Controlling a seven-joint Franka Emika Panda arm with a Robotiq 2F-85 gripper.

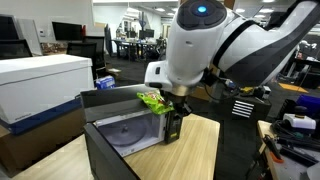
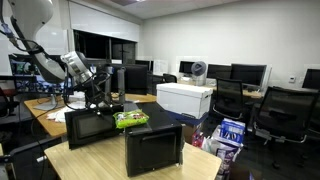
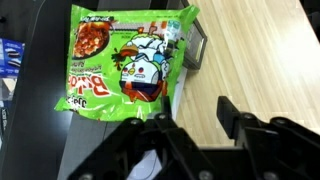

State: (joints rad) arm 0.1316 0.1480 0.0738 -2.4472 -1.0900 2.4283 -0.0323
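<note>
A green instant-noodle packet (image 3: 125,60) lies flat on top of a black microwave (image 3: 45,110); both exterior views show the packet (image 1: 152,99) (image 2: 130,119) near the top's edge. My gripper (image 3: 195,110) hangs just above that edge, its jaws apart with only the wooden table (image 3: 255,50) showing between them. The left fingertip (image 3: 165,106) sits at the packet's edge and the right one (image 3: 227,112) is over the table. In an exterior view the gripper (image 1: 175,110) is beside the packet. The microwave (image 1: 120,135) has its door (image 2: 155,148) swung open, showing the turntable inside.
A large white box (image 1: 40,80) (image 2: 185,97) stands on a brown box. Office chairs (image 2: 275,110), monitors (image 2: 245,73) and cluttered desks surround the table. The robot's bulky white arm (image 1: 205,40) looms over the microwave.
</note>
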